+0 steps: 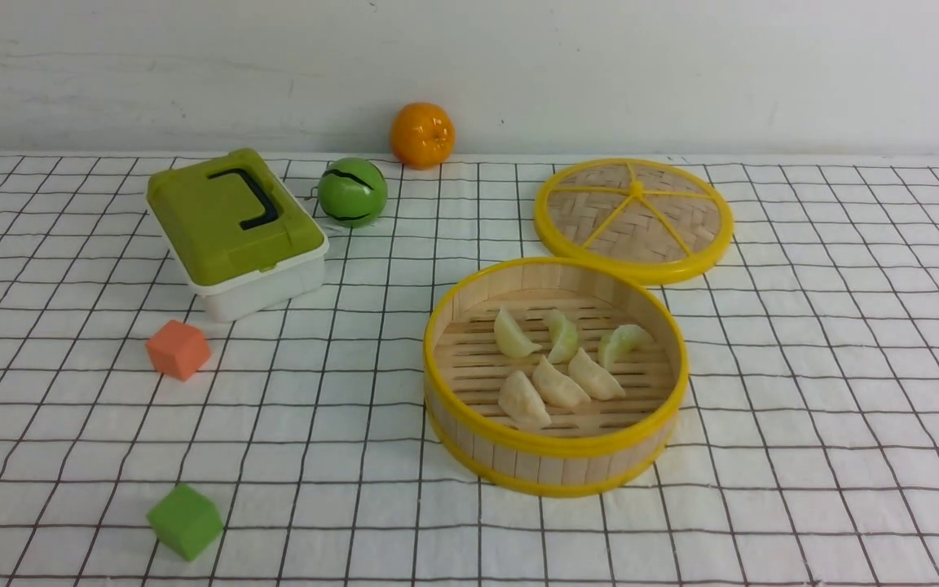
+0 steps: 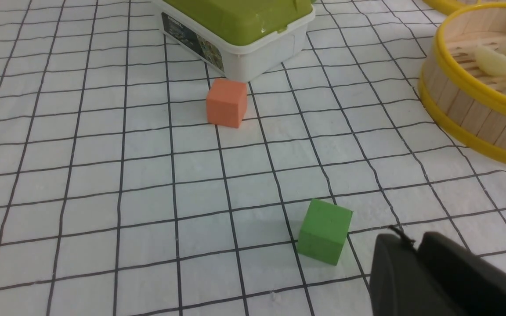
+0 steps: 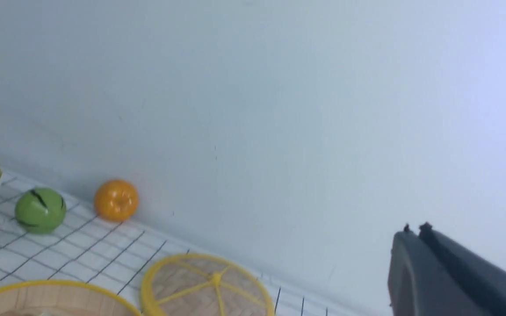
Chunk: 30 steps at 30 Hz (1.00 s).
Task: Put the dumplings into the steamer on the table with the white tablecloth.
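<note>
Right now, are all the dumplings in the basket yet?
Yes, it looks finished. All six dumplings lie inside the steamer, three green and three white. Neither claw holds one: the right claw is shut and empty. None is left on the tablecloth.

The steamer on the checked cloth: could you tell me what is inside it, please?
Inside the steamer lie six dumplings, three green and three cream, on its slatted floor. Its near wall hides the front strip of floor.

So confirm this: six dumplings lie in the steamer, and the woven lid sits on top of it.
Wrong about the lid. In the front view, the woven lid lies flat on the tablecloth behind the steamer, which stands open. The six dumplings are inside.
</note>
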Available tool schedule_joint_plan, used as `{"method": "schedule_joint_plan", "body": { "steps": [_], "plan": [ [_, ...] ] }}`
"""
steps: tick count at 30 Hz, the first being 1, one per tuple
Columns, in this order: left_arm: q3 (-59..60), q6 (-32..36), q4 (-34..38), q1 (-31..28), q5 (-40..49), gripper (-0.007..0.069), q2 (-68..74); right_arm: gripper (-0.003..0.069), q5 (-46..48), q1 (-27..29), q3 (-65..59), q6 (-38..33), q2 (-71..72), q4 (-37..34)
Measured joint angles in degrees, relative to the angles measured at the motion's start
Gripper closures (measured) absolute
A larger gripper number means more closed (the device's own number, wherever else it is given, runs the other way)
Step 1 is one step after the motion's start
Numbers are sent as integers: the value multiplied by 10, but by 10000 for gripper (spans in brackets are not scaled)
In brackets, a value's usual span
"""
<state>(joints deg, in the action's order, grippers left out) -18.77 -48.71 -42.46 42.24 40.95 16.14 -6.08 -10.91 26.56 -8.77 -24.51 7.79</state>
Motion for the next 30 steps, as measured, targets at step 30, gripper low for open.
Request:
{"method": "schedule_joint_plan", "body": {
  "steps": [30],
  "plan": [
    [0,0,1,0,8,532,0,654,106,104,-282,24,247,-121]
  ]
}}
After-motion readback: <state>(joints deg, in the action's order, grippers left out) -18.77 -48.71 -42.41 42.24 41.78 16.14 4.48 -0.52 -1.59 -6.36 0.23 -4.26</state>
